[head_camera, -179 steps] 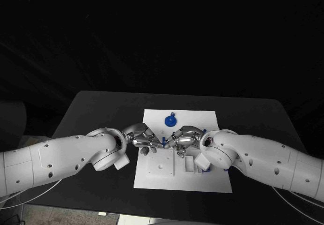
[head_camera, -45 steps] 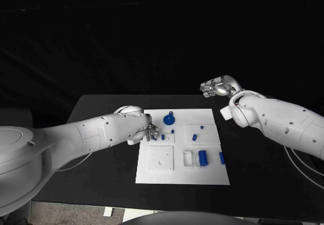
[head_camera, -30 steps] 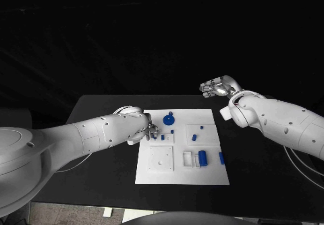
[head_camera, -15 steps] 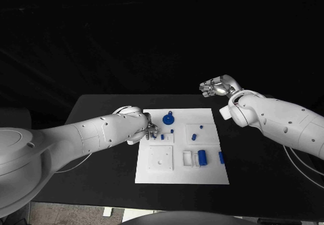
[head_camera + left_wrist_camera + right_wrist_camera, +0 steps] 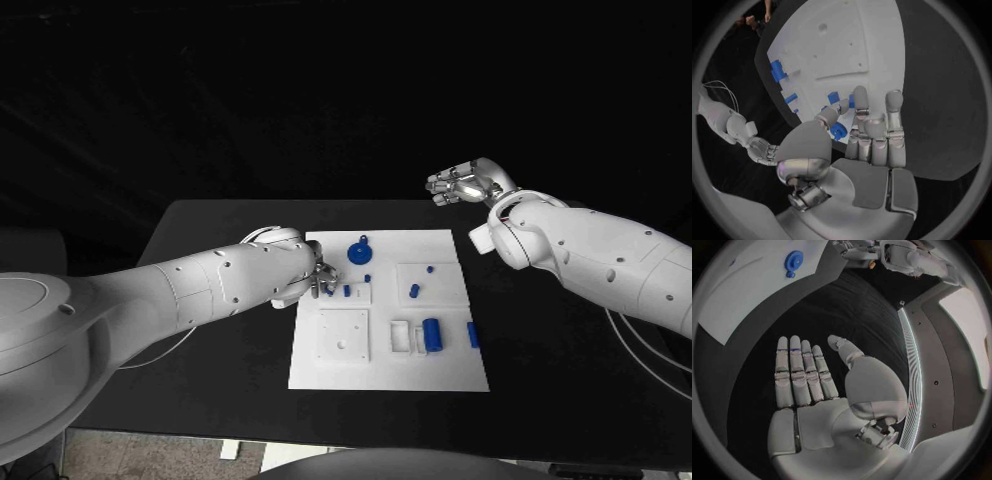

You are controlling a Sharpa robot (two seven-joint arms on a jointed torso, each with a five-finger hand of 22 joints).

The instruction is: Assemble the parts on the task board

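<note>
The white task board [image 5: 387,362] lies mid-table. A round blue part [image 5: 361,254] with a small tab sits at its far end, and small blue pegs [image 5: 415,292] stand near the middle. A blue cylinder [image 5: 433,333] lies in a holder towards the near right. My left hand [image 5: 309,279] hovers at the board's left edge beside a blue peg [image 5: 346,291]. Its fingers [image 5: 873,125] are straight and seem to hold another blue peg against the thumb. My right hand [image 5: 464,184] is raised beyond the table's far right, palm flat [image 5: 811,385] and bare.
Black table [image 5: 202,260] surrounds the board, with room to its left, right and front. A short blue piece [image 5: 473,336] lies by the board's right edge. The right wrist view shows the round blue part [image 5: 794,261] on the board [image 5: 748,295].
Six seconds ago both hands worked close together over the board's middle. Now the right hand is lifted far back and the left is at the left edge. Nothing has moved in the last second.
</note>
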